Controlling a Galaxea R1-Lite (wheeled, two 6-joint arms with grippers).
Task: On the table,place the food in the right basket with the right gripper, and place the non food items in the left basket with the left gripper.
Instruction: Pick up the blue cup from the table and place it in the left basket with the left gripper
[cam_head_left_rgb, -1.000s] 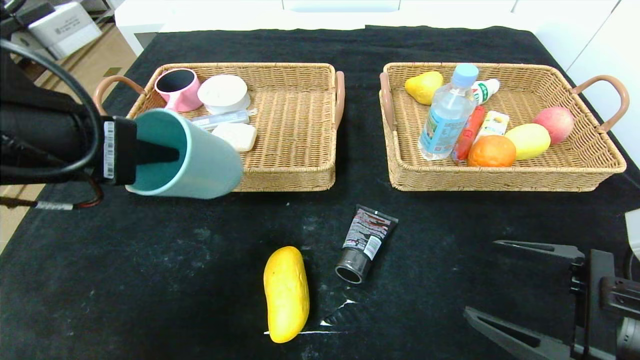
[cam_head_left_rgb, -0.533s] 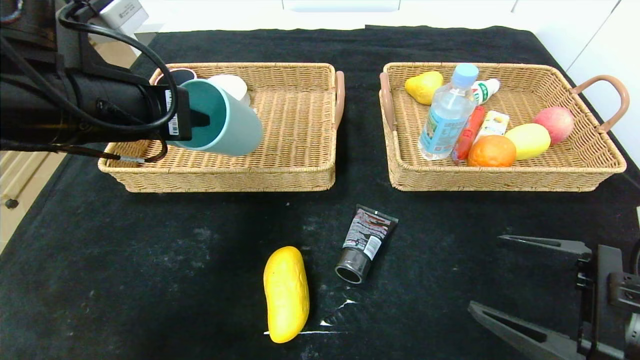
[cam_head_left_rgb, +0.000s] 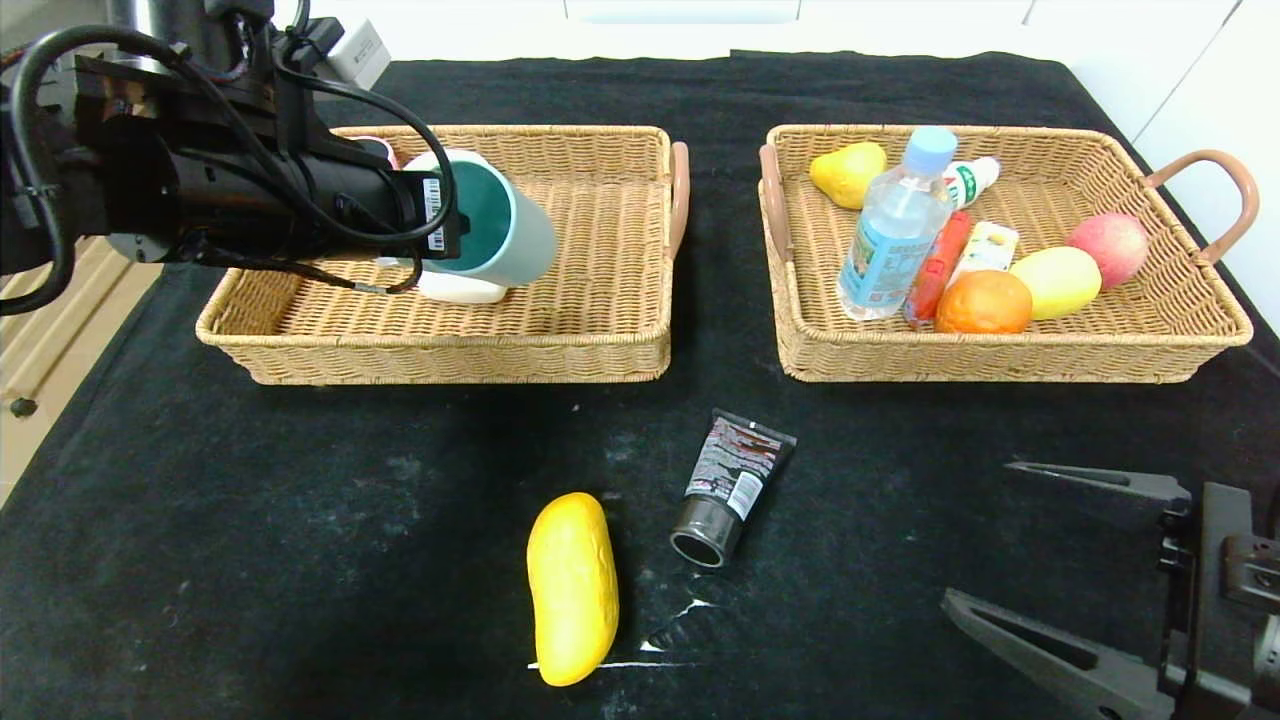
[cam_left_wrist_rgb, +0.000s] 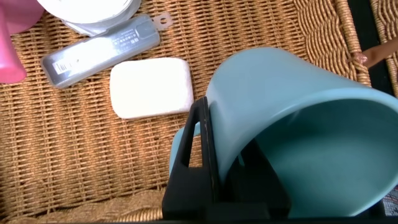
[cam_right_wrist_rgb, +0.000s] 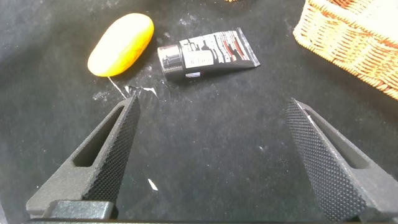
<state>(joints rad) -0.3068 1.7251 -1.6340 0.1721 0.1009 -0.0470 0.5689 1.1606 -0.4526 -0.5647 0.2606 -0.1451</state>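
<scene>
**A:** Over the left basket (cam_head_left_rgb: 440, 345), toward the far-left corner of the table (cam_head_left_rgb: 300, 520), where does the left gripper (cam_head_left_rgb: 445, 225) sit?

**B:** Above the basket's middle, holding the teal cup (cam_head_left_rgb: 500, 235) tipped on its side, one finger inside the mouth, one outside; the basket's right half is bare wicker, open room beside the cup; the wrist view shows the white soap bar (cam_left_wrist_rgb: 151, 87) and the grey packet (cam_left_wrist_rgb: 99, 51) lying under and beside it, the pink cup (cam_left_wrist_rgb: 11, 43) at the edge.

**A:** And the cup itself?

**B:** Pale teal outside, darker inside, smooth, unmarked; whether it touches the soap I cannot tell.

**A:** The near edge?

**B:** The yellow mango (cam_head_left_rgb: 572, 587) and the black tube (cam_head_left_rgb: 732, 487) lie just beside each other, apart, with bare cloth all round; the right gripper (cam_head_left_rgb: 1060, 570) hangs at the near-right corner, jaws spread wide, empty; the right basket (cam_head_left_rgb: 1000, 355) holds fruit and a water bottle (cam_head_left_rgb: 893, 230), well apart from it.
</scene>
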